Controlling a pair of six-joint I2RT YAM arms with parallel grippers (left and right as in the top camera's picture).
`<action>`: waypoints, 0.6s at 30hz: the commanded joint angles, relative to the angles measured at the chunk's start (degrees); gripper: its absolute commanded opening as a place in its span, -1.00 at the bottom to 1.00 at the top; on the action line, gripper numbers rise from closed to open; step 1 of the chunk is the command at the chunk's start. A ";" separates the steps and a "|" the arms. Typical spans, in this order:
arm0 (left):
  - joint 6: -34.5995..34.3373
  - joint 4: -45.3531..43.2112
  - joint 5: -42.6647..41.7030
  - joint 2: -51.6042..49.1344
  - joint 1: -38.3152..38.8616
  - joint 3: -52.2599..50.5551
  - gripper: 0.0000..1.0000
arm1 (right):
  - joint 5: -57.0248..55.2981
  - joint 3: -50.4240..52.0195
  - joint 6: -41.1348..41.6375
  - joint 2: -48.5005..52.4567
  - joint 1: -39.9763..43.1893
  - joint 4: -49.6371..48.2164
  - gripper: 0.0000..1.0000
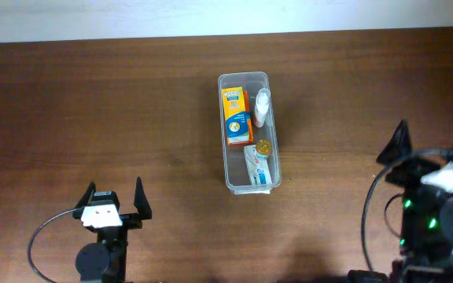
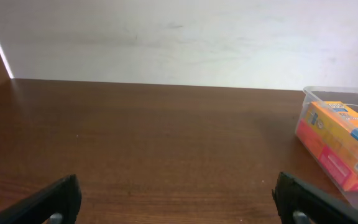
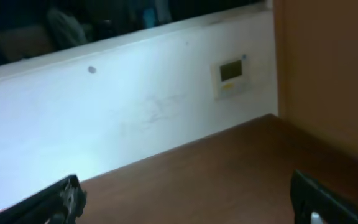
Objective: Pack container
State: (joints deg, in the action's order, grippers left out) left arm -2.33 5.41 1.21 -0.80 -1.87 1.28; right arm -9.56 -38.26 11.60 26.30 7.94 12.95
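The container (image 1: 222, 134), a long clear bin, stands near the table's middle. In it lie an orange and yellow box (image 1: 235, 118), a white tube (image 1: 261, 108), a small gold round thing (image 1: 263, 146) and a toothpaste box (image 1: 256, 167). My left gripper (image 1: 115, 198) sits near the front edge, well to the container's left, open with nothing between its fingers. The left wrist view has the container (image 2: 337, 91) and the orange box (image 2: 340, 140) at its right edge, past the open gripper (image 2: 178, 202). My right gripper (image 1: 431, 151) is at the far right, open and empty, and faces the wall (image 3: 191, 202).
Bare brown table (image 1: 93, 102) lies left and right of the container. A white wall (image 3: 135, 118) with a small panel (image 3: 231, 77) runs behind the table. A black cable (image 1: 46, 236) loops beside the left arm.
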 commanded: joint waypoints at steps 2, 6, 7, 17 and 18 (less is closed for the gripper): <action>0.87 -0.11 -0.87 0.46 -0.28 -0.44 0.99 | -0.07 9.66 -0.70 -7.69 -2.12 -3.32 0.97; 0.90 -0.11 -0.87 0.46 -0.28 -0.44 0.99 | 0.70 17.27 -0.68 -13.81 -2.43 -7.56 0.97; 0.90 -0.11 -0.87 0.46 -0.28 -0.44 0.99 | 1.20 18.97 -0.68 -15.28 -2.43 -8.44 0.97; 0.90 -0.11 -0.87 0.46 -0.28 -0.44 0.99 | 1.86 28.92 -0.70 -25.38 -2.43 -11.08 0.97; 0.90 -0.11 -0.87 0.46 -0.28 -0.44 0.99 | 1.86 29.46 -0.70 -26.10 -2.43 -11.08 0.97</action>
State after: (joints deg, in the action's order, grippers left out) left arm -2.33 5.39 1.21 -0.78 -1.87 1.28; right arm -8.47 -10.20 11.53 2.28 6.15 2.26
